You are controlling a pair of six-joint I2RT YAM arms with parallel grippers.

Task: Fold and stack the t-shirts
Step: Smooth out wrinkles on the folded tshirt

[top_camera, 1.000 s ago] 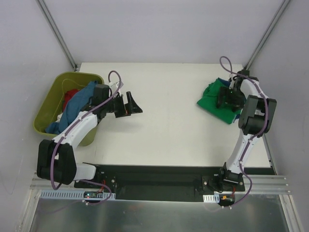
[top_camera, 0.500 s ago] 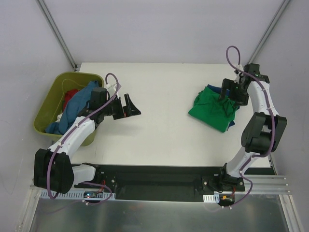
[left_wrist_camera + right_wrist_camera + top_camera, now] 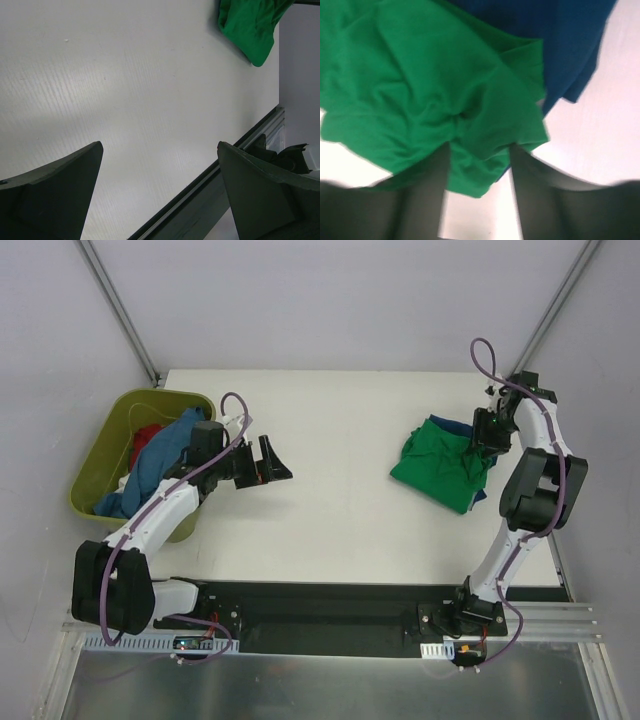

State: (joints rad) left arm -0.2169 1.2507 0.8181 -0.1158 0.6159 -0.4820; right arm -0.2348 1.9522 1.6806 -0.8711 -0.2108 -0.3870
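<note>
From the top view, the green t-shirt (image 3: 432, 465) is seen bunched up on the right side of the table (image 3: 340, 410), with a dark blue t-shirt (image 3: 450, 424) peeking out from under its far and near-right edges. The right gripper (image 3: 480, 442) is closing on the green one's right-hand part, while the left gripper (image 3: 270, 460) is held over bare table well to the left, jaws spread and nothing between them. Just beside that arm an olive tub (image 3: 100, 480) is seen holding a mid-blue t-shirt (image 3: 160, 455) and a red t-shirt (image 3: 147, 434). In the left wrist view the two fingers (image 3: 55, 192) are shown wide apart over plain white surface, and the green shirt is only caught far off in the top right corner. The right wrist view is filled with crumpled green cloth, dark blue showing past it at the top right. Both blurred fingers (image 3: 427, 192) are seen standing apart with a fold of the green hem lying between them, though whether it's actually pinched can't be told from this blur.
</note>
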